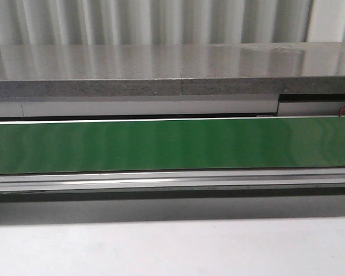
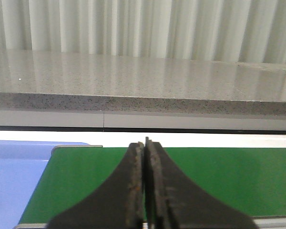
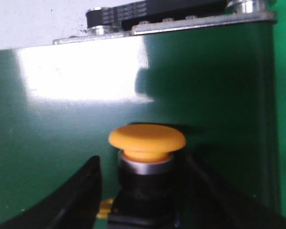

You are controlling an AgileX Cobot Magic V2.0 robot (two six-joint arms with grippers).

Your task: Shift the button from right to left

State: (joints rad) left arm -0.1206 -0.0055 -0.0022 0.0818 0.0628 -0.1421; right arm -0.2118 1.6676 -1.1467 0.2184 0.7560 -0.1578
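Observation:
The button (image 3: 147, 138) shows only in the right wrist view: a round orange-yellow cap over a silver ring and black collar, standing on the green belt (image 3: 62, 133). My right gripper (image 3: 143, 167) is open and straddles its black body. A strip of belt shows between one finger (image 3: 88, 191) and the body; the other finger sits close against it in shadow. My left gripper (image 2: 145, 145) is shut with nothing between its fingers, held level in front of the green belt (image 2: 238, 176). The front view shows neither the grippers nor the button.
The green conveyor belt (image 1: 172, 144) runs across the front view, with a grey stone ledge (image 1: 161, 69) behind it and metal rails (image 1: 172, 181) in front. A blue surface (image 2: 14, 181) lies beside the belt's end. A black bracket with bolts (image 3: 152, 12) caps the other belt end.

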